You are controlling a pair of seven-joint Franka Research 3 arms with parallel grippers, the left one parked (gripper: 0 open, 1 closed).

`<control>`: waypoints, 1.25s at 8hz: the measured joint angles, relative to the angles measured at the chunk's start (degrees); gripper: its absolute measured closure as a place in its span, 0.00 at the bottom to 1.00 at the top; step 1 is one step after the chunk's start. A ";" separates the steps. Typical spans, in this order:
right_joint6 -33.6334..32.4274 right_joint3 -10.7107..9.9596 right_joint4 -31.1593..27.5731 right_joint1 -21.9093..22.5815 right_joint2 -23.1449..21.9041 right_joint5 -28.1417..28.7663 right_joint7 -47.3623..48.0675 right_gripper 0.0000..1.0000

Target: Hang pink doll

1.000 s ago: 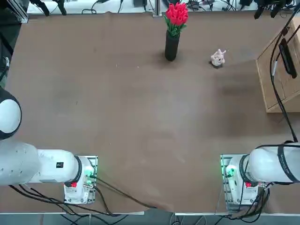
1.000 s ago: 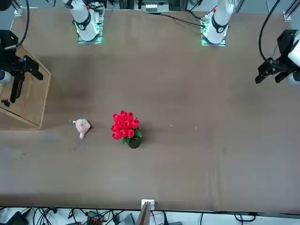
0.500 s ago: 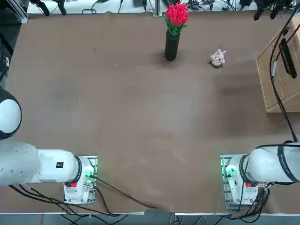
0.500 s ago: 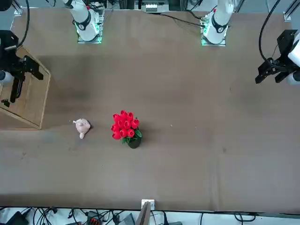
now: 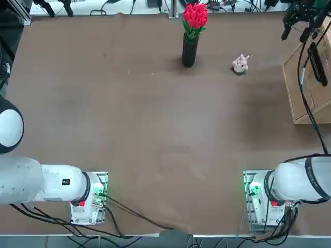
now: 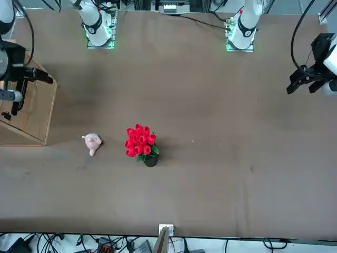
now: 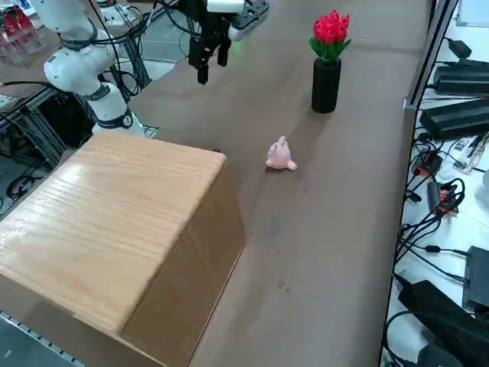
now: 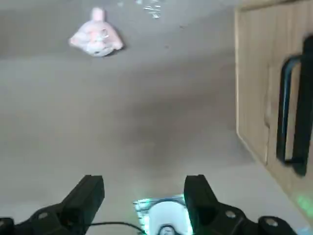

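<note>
The pink doll [image 5: 240, 63] [image 6: 92, 142] [image 7: 280, 156] [image 8: 96, 38], a tiny pale plush, lies on the brown table to the right of the vase. My right gripper [image 5: 294, 30] [image 6: 42, 78] [image 7: 212, 64] [image 8: 144, 190] hovers high above the table by the far corner of the wooden box, well away from the doll. Its fingers [image 8: 90, 193] stand open with nothing between them. In the wrist view the doll shows far beyond the fingertips.
A black vase [image 5: 189, 50] [image 7: 325, 84] with red tulips [image 5: 195, 15] [image 6: 140, 141] stands left of the doll. A wooden box [image 5: 310, 82] [image 7: 114, 225] with a black handle [image 8: 287, 112] [image 5: 316, 64] sits at the table's right edge.
My right gripper has shifted a little toward the robot's side and turned beside the wooden box. It stays open. The doll and vase have not moved.
</note>
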 joint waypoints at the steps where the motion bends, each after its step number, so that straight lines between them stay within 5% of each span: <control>1: 0.29 0.52 0.00 0.41 0.94 0.02 8.68 0.00; 7: 16.80 1.20 -0.04 9.64 11.69 0.11 64.04 0.00; 10: 28.27 1.22 -0.06 13.36 19.26 -1.08 83.06 0.00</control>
